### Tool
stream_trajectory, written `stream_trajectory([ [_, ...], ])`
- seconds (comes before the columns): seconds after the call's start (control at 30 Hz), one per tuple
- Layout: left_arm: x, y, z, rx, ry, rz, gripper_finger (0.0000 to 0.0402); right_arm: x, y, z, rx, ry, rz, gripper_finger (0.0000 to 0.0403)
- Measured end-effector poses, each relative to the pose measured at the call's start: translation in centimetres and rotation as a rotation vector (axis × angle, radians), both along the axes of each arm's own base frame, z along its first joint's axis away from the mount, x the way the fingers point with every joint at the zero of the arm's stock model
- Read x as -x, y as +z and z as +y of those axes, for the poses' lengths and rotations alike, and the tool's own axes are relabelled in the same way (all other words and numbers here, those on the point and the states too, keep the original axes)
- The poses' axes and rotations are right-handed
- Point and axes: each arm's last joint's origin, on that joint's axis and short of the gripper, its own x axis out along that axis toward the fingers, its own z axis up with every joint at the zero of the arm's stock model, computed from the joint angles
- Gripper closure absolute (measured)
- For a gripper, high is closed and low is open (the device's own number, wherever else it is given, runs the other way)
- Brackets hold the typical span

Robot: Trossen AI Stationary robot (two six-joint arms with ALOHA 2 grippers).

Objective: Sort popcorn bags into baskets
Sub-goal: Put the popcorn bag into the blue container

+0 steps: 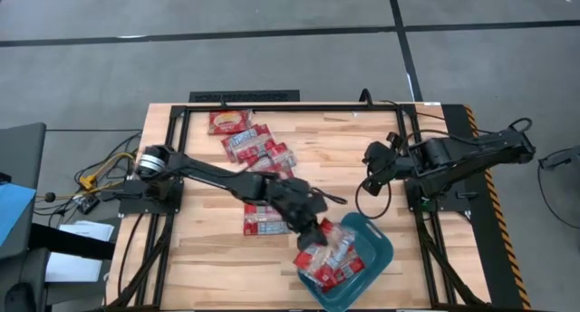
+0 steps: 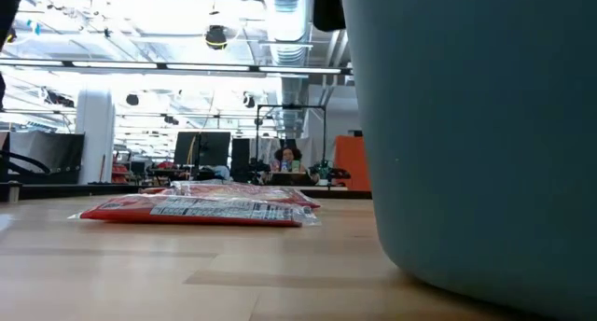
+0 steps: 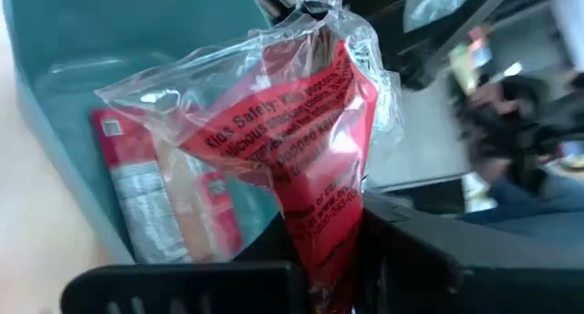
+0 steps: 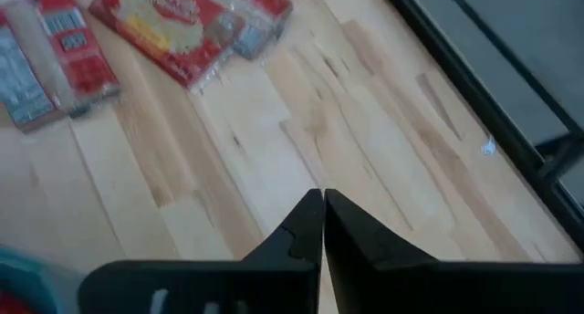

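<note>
The left gripper point(image 1: 319, 232) is clamped on one red popcorn bag point(image 3: 315, 150), its dark fingers point(image 3: 401, 250) pinching the wrapper's lower end so the packet stands crumpled above them, right at the near rim of the teal basket point(image 1: 379, 248). There is one basket, near the table's front edge toward the right side, and the exact number of red packets it holds cannot be told, though the left wrist view shows at least one lying flat inside point(image 3: 160, 191). On the wooden table point(image 1: 199, 248), one bag point(image 1: 230, 121) lies by the far edge, a cluster of about three point(image 1: 261, 149) sits just beside it, and roughly two more point(image 1: 265, 219) lie under the left arm. The right gripper point(image 4: 323, 225) hovers over bare boards with its two fingers pressed together, holding nothing.
</note>
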Motion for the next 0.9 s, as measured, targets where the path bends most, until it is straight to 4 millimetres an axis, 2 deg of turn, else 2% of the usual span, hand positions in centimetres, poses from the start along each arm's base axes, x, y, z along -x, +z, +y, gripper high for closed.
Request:
stream_trajectory([
  [0.1, -1.9, -0.7, -0.4, -0.080, -0.043, 0.050, 0.0386, -0.2, -0.2, 0.0, 0.001, -0.001, 0.015, 0.0372],
  [0.2, -3.6, -2.2, -0.7, -0.129, -0.069, 0.101, 0.0384, -0.4, -0.4, 0.1, 0.005, -0.001, 0.034, 0.0379],
  [0.43, -6.2, -6.2, -1.1, -0.060, -0.117, 0.158, 0.0381, -0.5, -0.8, 0.1, 0.013, 0.000, 0.074, 0.0380],
  [0.53, -6.8, -7.4, -1.2, -0.032, -0.116, 0.165, 0.0384, -0.6, -0.8, 0.2, 0.014, 0.001, 0.077, 0.0371],
  [0.77, -6.7, -8.3, -1.2, -0.036, -0.084, 0.196, 0.0355, -0.6, -0.8, 0.1, 0.021, 0.006, 0.079, 0.0365],
  [0.9, -6.6, -8.2, -1.6, -0.046, -0.085, 0.183, 0.0356, -0.7, -0.8, 0.1, 0.021, 0.006, 0.079, 0.0372],
])
